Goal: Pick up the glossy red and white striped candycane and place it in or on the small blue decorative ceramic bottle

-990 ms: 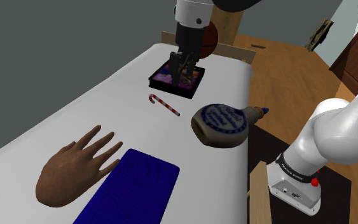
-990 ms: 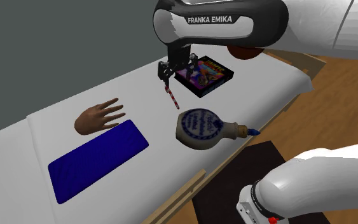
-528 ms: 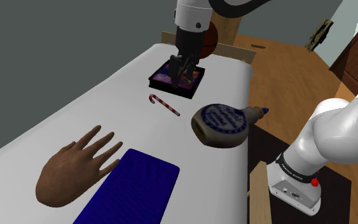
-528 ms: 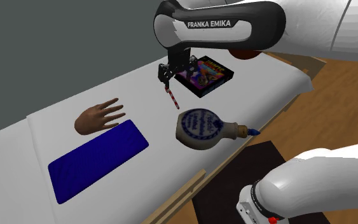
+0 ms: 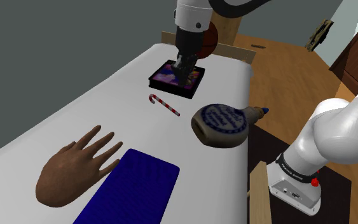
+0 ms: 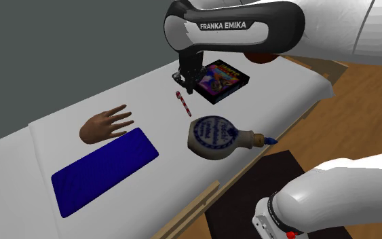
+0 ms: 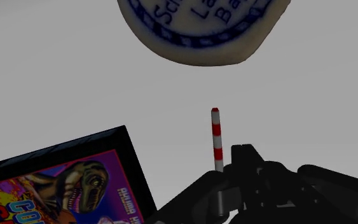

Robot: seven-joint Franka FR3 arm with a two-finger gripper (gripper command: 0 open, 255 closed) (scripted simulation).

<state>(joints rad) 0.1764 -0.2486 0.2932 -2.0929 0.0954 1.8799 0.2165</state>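
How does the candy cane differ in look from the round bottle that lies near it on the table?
The candy cane is a thin hooked stick; the bottle is broad and rounded with a narrow neck. The candy cane has red and white stripes; the bottle has a pale face with blue lettering and a brownish neck. The bottle is far bulkier. Both lie on their sides on the white table, not touching.

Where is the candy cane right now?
In the shoulder view, the candy cane lies on the white surface, between the colourful game box and the blue-and-white bottle.
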